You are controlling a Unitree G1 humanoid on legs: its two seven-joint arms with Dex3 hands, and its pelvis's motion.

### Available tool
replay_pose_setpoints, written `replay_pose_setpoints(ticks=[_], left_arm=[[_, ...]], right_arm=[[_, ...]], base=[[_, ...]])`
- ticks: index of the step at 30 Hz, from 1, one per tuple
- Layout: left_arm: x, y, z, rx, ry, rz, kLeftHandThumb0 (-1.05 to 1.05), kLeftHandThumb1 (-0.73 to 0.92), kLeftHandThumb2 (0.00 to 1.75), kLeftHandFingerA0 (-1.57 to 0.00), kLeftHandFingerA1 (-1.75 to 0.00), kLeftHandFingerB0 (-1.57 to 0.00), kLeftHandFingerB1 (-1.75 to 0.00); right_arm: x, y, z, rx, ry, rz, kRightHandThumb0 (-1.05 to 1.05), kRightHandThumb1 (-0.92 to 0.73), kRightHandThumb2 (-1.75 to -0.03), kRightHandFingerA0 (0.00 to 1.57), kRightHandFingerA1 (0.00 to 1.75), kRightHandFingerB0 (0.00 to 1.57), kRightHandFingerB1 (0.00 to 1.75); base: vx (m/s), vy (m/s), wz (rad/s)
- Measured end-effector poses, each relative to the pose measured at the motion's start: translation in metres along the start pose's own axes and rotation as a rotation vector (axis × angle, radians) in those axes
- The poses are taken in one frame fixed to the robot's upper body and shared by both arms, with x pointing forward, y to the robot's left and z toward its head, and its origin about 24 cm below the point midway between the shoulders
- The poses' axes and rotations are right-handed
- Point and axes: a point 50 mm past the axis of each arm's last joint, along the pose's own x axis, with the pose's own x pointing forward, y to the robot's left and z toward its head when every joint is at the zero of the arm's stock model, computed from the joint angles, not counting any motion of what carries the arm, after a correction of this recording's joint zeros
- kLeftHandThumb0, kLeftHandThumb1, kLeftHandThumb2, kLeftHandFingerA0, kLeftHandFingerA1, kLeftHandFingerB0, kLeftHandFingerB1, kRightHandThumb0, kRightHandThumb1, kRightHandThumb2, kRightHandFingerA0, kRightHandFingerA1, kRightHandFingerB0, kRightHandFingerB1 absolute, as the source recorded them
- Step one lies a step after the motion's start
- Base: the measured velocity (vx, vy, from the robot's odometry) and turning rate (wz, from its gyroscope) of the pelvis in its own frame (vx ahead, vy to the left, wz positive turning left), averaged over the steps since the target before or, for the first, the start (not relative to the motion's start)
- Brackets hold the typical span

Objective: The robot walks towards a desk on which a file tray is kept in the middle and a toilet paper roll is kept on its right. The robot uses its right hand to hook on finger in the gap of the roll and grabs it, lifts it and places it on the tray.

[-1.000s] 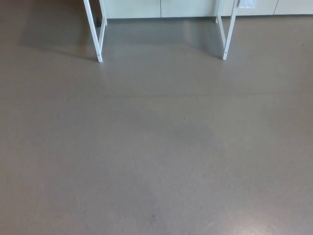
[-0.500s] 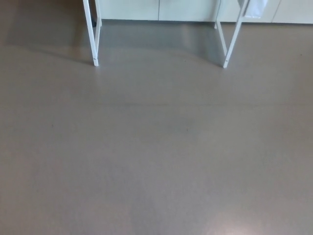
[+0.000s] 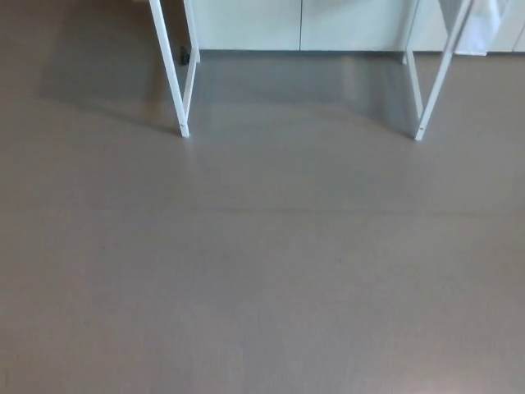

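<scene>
Desk legs (image 3: pixel 169 66) white, standing on grey floor (image 3: pixel 262 271)

Floor (image 3: pixel 262 279) and cabinet fronts (image 3: pixel 246 23), head view
Grey-brown floor, smooth, fills most of frame; faint straight seam (image 3: pixel 262 211) crosses it side to side. Pale cabinet fronts along top edge, vertical door gap (image 3: pixel 300 23) between two. Small dark item (image 3: pixel 185 56) at cabinet base, too small to identify. White sheet or cloth (image 3: pixel 484 25) hangs top right
</scene>
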Motion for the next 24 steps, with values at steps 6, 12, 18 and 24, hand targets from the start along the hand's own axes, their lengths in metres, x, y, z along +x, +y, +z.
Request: replay_pose_setpoints(ticks=[6, 12, 18, 24], left_arm=[[0.0007, -0.0023, -0.0009, -0.003, 0.002, -0.006, -0.76, 0.92, 0.67, -0.01, -0.86, -0.01, -0.76], [0.0001, 0.0020, 0.0047, 0.002, -0.018, 0.005, -0.76, 0.92, 0.67, -0.01, -0.86, -0.01, -0.76], [-0.0005, 0.0025, 0.0017, 0.003, -0.009, 0.006, -0.76, 0.92, 0.67, -0.01, -0.86, -0.01, -0.76], [0.0009, -0.0006, 0.0055, 0.001, -0.026, -0.001, -0.76, 0.92, 0.67, -0.01, -0.86, -0.01, -0.76]], right_arm=[[-0.0008, 0.0004, -0.0039, 0.002, 0.013, 0.001, -0.73, -0.46, -0.88, 0.05, 0.51, 0.03, 0.27], [0.0000, 0.0009, -0.0012, 0.000, 0.002, 0.004, -0.73, -0.46, -0.88, 0.05, 0.51, 0.03, 0.27], [-0.0002, 0.0009, -0.0021, 0.001, 0.004, 0.004, -0.73, -0.46, -0.88, 0.05, 0.51, 0.03, 0.27], [0.0006, -0.0002, 0.0028, -0.002, -0.011, 0.002, -0.73, -0.46, -0.88, 0.05, 0.51, 0.03, 0.27]], base=[[0.48, 0.106, -0.24], [0.44, 0.141, -0.07], [0.42, -0.007, 0.16], [0.53, -0.151, 0.31]])
